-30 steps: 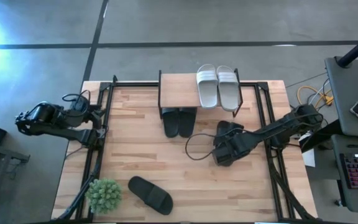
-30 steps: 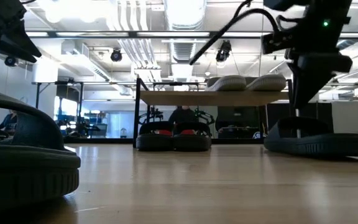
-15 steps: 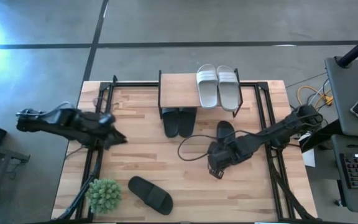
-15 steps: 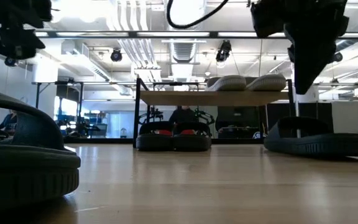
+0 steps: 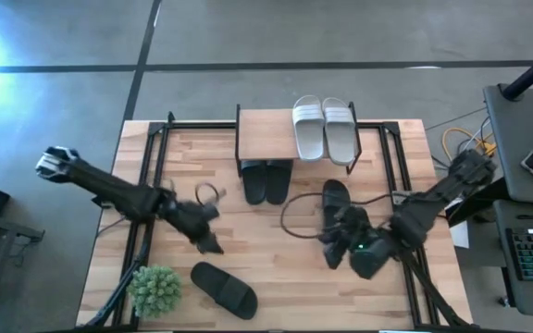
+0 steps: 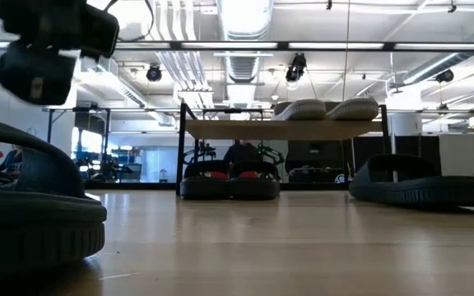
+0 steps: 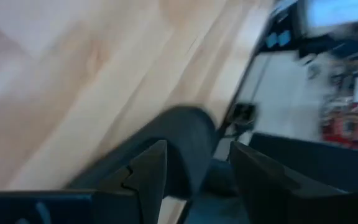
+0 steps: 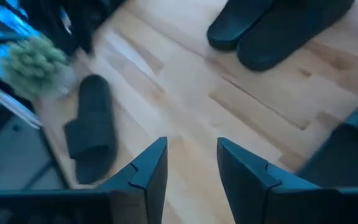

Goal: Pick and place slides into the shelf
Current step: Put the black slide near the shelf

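Two light grey slides (image 5: 325, 129) lie on the shelf's top board (image 5: 266, 134), and two black slides (image 5: 266, 181) sit under it. Another black slide (image 5: 335, 198) lies flat on the table right of the shelf, seen also in the low view (image 6: 422, 191). A fourth black slide (image 5: 223, 289) lies near the near edge, beside the plant. My left gripper (image 5: 207, 243) hovers open just beyond this slide's far end (image 7: 188, 140). My right gripper (image 5: 331, 252) is open above the near end of the slide by the shelf.
A green bushy plant (image 5: 154, 290) stands at the near left corner, close to the near slide (image 8: 95, 134). Black frame rails (image 5: 146, 185) run along the table's left and right sides. A loose cable (image 5: 299, 217) loops beside my right arm. Bare wood lies between the shelf and the near slide.
My left arm has swung from the table's left edge toward the middle and near side, ending above the near black slide's far end. My right gripper has drawn up from the slide by the shelf toward the near edge, leaving the low view. That slide stays on the table.
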